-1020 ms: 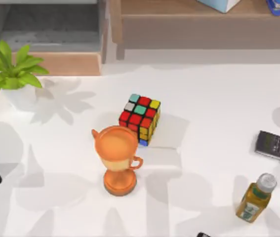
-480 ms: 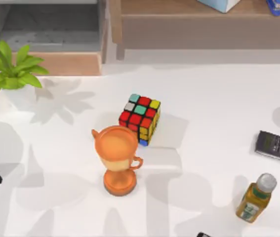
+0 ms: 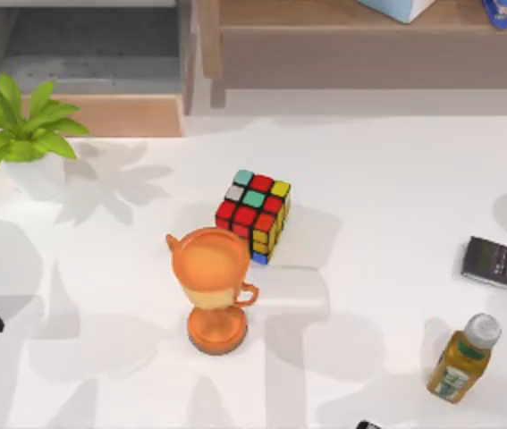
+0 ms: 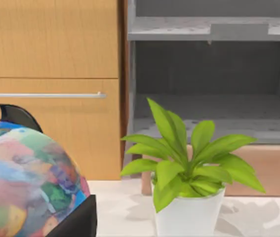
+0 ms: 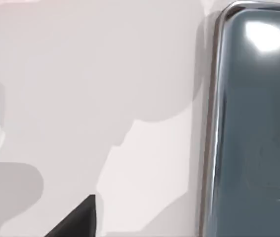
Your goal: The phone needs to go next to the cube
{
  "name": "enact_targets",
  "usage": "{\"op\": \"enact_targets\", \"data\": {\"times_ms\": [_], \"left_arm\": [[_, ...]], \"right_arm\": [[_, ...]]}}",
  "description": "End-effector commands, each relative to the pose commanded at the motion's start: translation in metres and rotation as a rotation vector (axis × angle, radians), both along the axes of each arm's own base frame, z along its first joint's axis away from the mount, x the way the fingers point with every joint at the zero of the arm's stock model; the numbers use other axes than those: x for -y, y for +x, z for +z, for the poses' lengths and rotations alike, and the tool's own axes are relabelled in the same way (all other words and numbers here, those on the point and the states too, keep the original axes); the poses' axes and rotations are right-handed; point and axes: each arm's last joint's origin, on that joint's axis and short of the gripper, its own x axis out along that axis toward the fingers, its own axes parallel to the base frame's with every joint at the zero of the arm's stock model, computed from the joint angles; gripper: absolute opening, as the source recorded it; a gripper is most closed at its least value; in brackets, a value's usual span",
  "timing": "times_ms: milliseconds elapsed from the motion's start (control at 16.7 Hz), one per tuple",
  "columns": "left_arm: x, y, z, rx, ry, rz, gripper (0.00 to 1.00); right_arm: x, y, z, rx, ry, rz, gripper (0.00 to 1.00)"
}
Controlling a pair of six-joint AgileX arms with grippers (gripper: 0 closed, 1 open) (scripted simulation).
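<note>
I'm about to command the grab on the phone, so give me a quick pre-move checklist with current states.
1. Flat dark grey glossy phone lies flat on the white table, close under the right wrist camera: ok.
2. Right gripper open: cannot tell.
3. Small black-framed puzzle cube in place at table centre: ok.
4. Free spot beside cube: its right side is bare; orange trophy cup crowds the lower left: ok.
5. Phone already beside cube: not ok.

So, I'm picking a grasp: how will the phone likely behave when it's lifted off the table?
The phone looks like a stiff flat slab, so it should not flex. Its glossy face shows a bright glare, so it may be slippery. It lies flat on the table, leaving little edge to catch.
</note>
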Motion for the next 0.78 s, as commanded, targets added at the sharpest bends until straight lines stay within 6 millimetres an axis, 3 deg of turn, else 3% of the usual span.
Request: {"op": "enact_targets", "data": {"times_ms": [180,420,780], "left_arm": [[0.0,0.0,0.0,0.0,0.0,0.0,1.0],[0.0,0.0,0.0,0.0,0.0,0.0,1.0],[0.0,0.0,0.0,0.0,0.0,0.0,1.0]], "right_arm": [[0.029,0.024,-0.02,-0.172,0.068,-0.034,1.0],[0.056,0.04,-0.038,-0.285,0.124,-0.062,1.0],[0.059,0.043,-0.041,-0.301,0.132,-0.063,1.0]]}}
